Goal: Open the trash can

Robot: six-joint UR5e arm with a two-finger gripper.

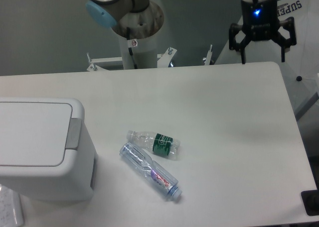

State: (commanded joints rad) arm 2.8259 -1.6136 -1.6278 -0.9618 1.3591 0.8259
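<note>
Camera view: the claw (262, 57) hangs spread apart, empty, far right; the trash can (42, 147) sits lid-shut near left, unreached.

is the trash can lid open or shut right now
Shut. The flat lid lies level on top of the trash can, with no gap along its edge, and the open gripper is far off at the table's back right.

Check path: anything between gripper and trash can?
Camera view: bare table between gripper and trash can; both bottles lie below that line.
</note>
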